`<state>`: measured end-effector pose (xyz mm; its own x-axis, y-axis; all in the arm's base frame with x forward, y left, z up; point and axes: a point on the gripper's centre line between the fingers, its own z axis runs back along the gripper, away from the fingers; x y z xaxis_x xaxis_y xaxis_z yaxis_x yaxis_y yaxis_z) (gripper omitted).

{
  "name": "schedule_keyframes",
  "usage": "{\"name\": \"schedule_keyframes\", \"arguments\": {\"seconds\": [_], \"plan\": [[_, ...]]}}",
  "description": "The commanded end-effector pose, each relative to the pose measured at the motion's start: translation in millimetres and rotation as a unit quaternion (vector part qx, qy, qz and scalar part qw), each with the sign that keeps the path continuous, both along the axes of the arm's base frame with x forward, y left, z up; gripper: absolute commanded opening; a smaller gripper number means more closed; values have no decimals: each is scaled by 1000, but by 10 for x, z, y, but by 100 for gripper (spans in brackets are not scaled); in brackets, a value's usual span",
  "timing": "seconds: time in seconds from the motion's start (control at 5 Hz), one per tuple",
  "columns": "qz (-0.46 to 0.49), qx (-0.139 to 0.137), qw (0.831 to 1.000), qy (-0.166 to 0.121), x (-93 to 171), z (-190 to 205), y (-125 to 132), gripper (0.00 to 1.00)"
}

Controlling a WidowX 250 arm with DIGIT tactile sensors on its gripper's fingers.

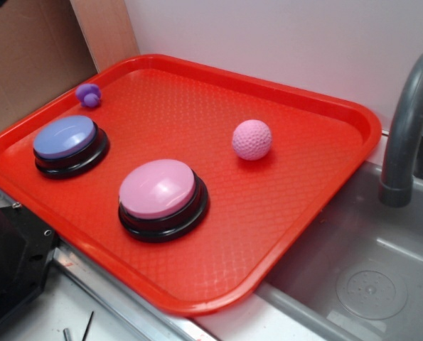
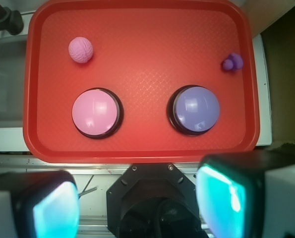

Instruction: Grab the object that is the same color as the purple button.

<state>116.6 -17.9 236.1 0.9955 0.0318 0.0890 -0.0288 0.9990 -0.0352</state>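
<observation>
Purple toy (image 2: pixel 232 62) too small for me to read shape, just lumpy blob in both views. Gripper (image 2: pixel 137 208) fingers blurred, cut by bottom edge in wrist view; I can't see tips. In exterior view, dark block (image 1: pixel 8 273) at lower left cropped, can't identify. Faucet (image 1: pixel 410 128) cropped at right edge, base hidden. Sink (image 1: pixel 367 284) only partly in frame. Tray (image 1: pixel 197 302) near rim not blocked by wrist mount below.

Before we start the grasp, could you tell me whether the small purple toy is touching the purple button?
No, the small purple toy sits apart from the purple button, with bare red tray between them.
</observation>
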Motion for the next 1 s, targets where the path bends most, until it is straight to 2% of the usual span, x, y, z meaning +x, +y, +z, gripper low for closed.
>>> {"name": "schedule_keyframes", "arguments": {"seconds": [0.0,0.2,0.4,0.6,0.8], "plan": [[0,0,1000,0,0,0,0,100],[108,-29,993,-27,51,-115,121,100],[206,-63,975,-44,155,-286,266,100],[307,-89,945,-69,285,-415,440,100],[419,-77,903,-59,609,-692,748,100]]}}
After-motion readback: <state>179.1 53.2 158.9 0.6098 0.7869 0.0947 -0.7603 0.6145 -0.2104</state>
